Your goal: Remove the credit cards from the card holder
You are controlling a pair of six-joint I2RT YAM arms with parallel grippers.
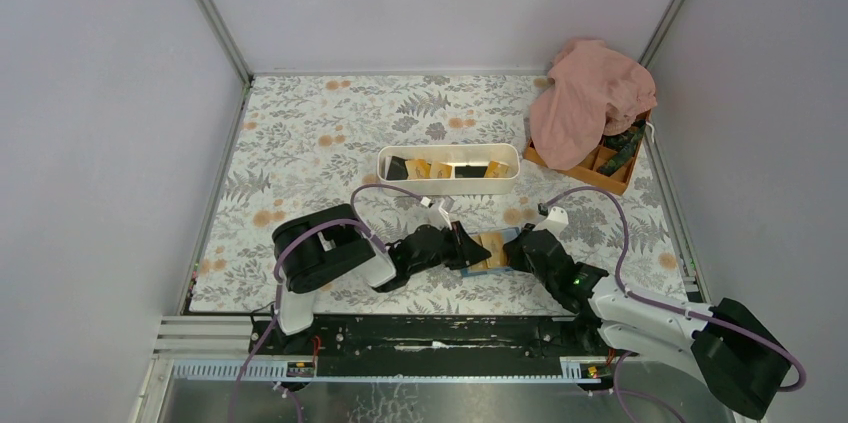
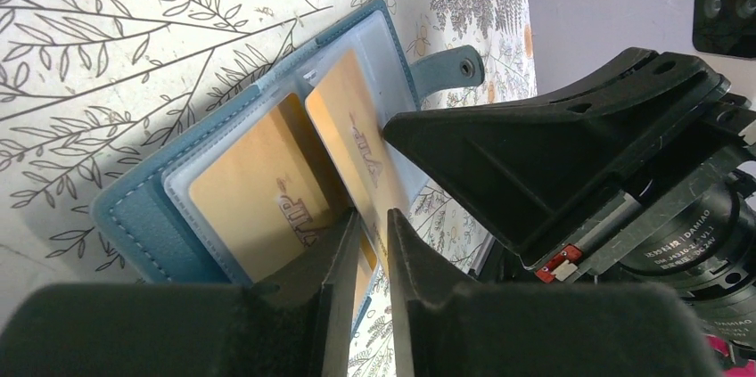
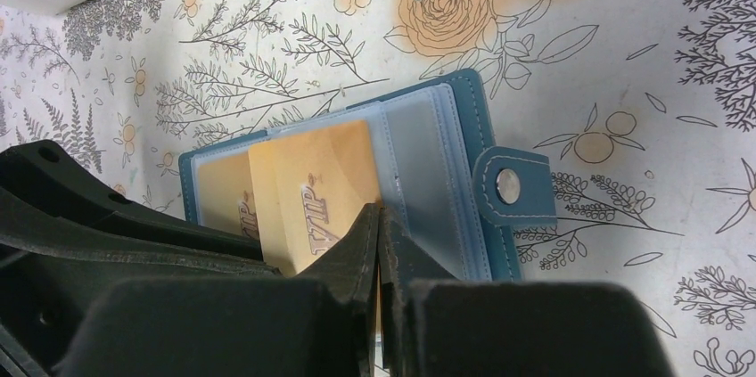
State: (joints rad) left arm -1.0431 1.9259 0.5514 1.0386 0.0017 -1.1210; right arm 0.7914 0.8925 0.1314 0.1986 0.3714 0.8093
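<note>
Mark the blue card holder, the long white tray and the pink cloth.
card holder [image 3: 419,154]: right wrist view, on its clear inner pocket.
white tray [image 1: 450,186]: top external view, on its near wall.
pink cloth [image 1: 585,98]: top external view, on the middle of the heap.

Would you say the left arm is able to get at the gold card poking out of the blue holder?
Probably yes: the left gripper straddles an edge of the gold card, and the shut right gripper presses on the card holder beside it, not blocking the way.
</note>
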